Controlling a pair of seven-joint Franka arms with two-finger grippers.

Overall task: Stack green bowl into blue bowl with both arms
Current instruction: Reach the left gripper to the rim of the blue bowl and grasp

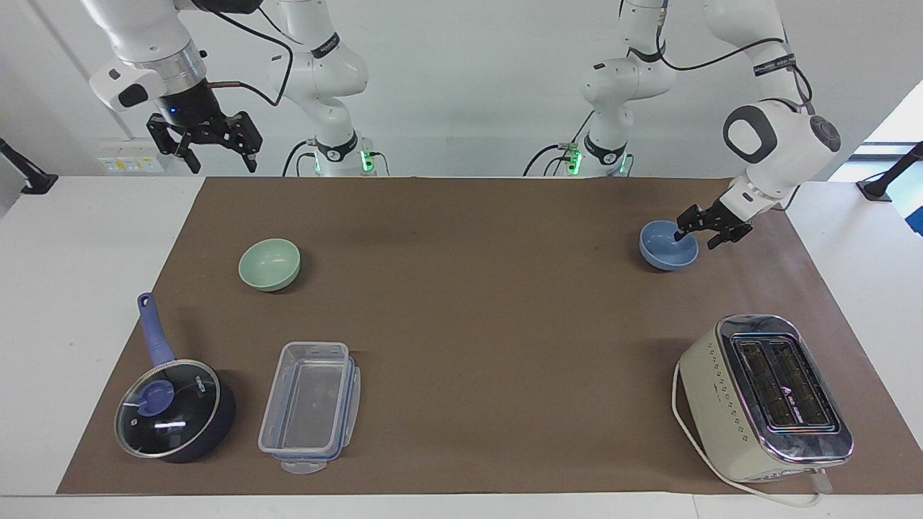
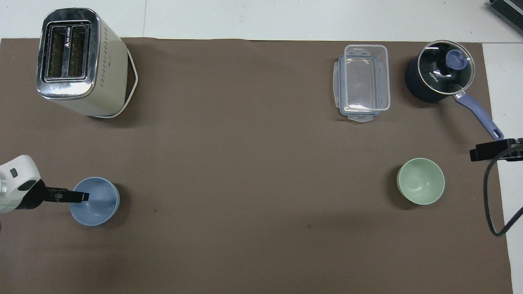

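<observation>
Left gripper (image 1: 698, 234) spread astride the rim of the blue bowl (image 1: 667, 249), one finger inside, one outside, toward the left arm's end of the desk (image 1: 469, 324). Right gripper (image 1: 205, 140) spread too, waiting high above the desk edge. Green bowl (image 1: 269, 264) well apart, toward the right arm's end. Risk: thin rim pinch could tip or slide the bowl.

Green bowl (image 1: 269, 264): pale mint, plain; blue bowl (image 1: 668, 245): light periwinkle, plain; mat (image 1: 476, 303): uniform brown; saucepan (image 1: 175, 409): dark blue body, lighter blue handle and knob; toaster (image 1: 764, 396): cream sides with dotted pattern, chrome top; container (image 1: 310, 407): clear with blue trim.
</observation>
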